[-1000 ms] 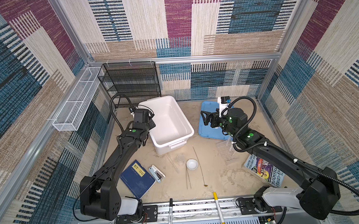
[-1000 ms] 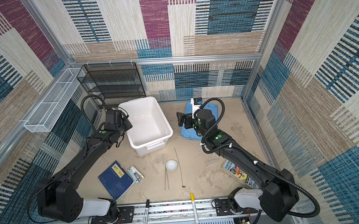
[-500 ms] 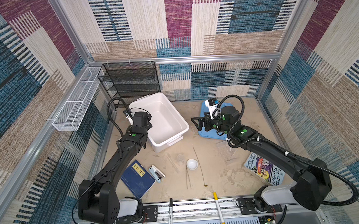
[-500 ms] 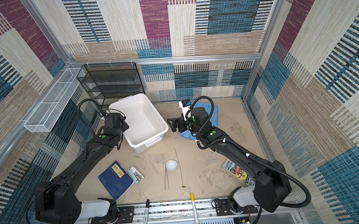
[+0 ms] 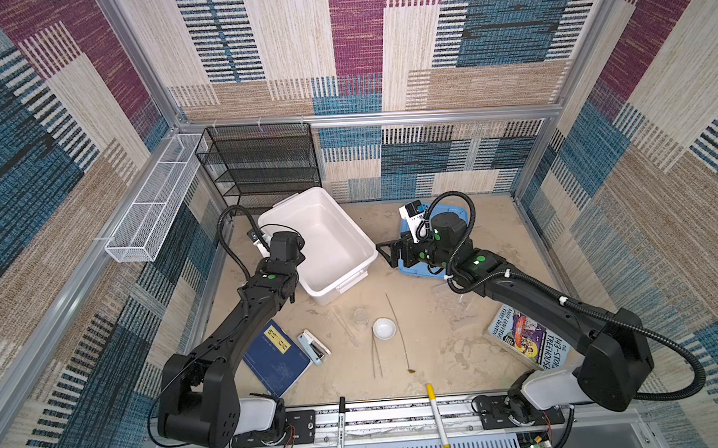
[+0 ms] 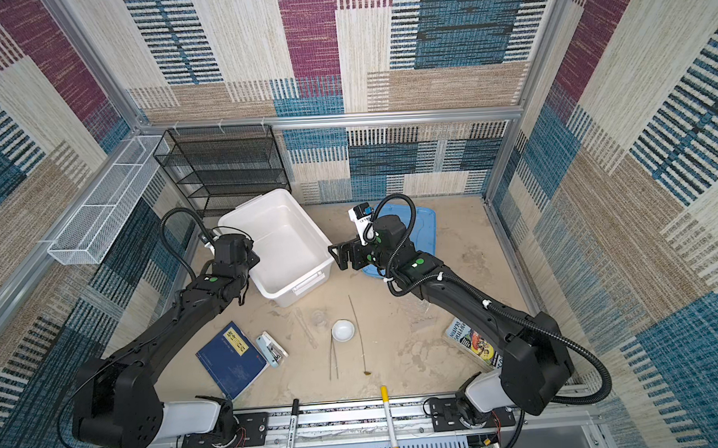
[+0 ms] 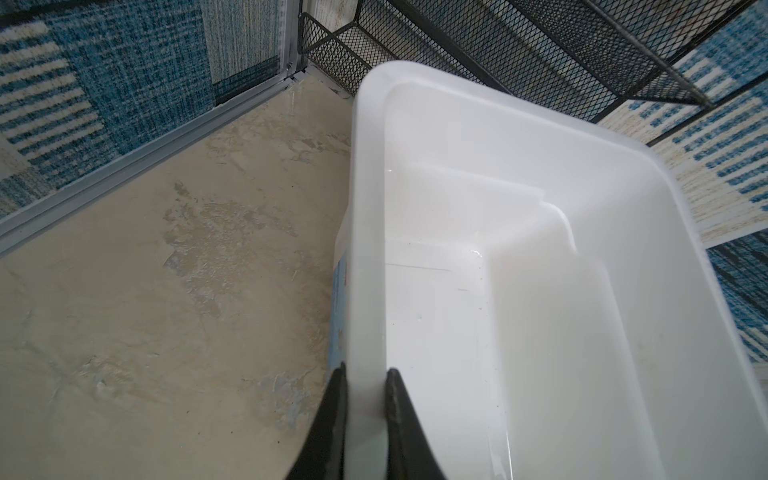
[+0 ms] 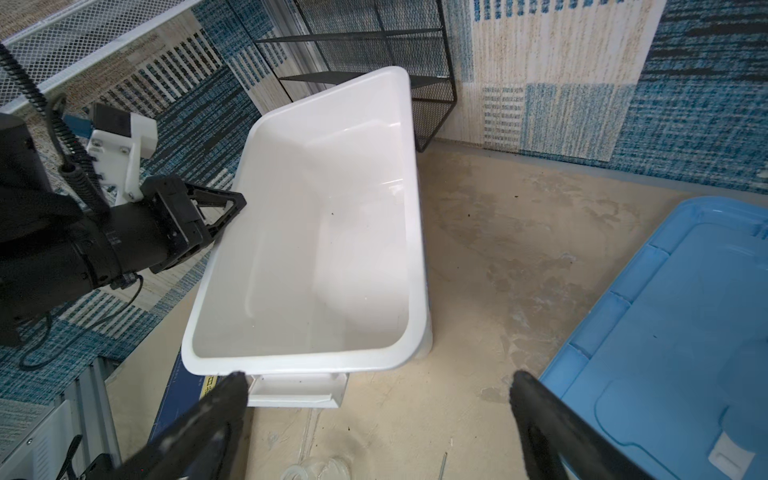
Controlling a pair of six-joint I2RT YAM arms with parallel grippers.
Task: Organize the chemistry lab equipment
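Left tool (image 7: 365, 376) clamps white bin (image 7: 519, 311); blue lid (image 8: 685, 316) lies beside.

Sandy tabletop (image 5: 437, 346) strewn with lab ware and desk items

Far side: black mesh shelf (image 5: 263, 167), white bin (image 5: 324, 239), and blue lid (image 6: 426, 230) to its right. Centre: small glass beaker (image 5: 360, 315), glass rod (image 5: 345, 325), small white dish (image 5: 384, 328), metal tweezers (image 5: 376, 359), long thin spoon (image 5: 397, 331). Near left: navy book (image 5: 274, 362), pale blue stapler (image 5: 314, 348) just beside it. Near right: picture book (image 5: 529, 342).
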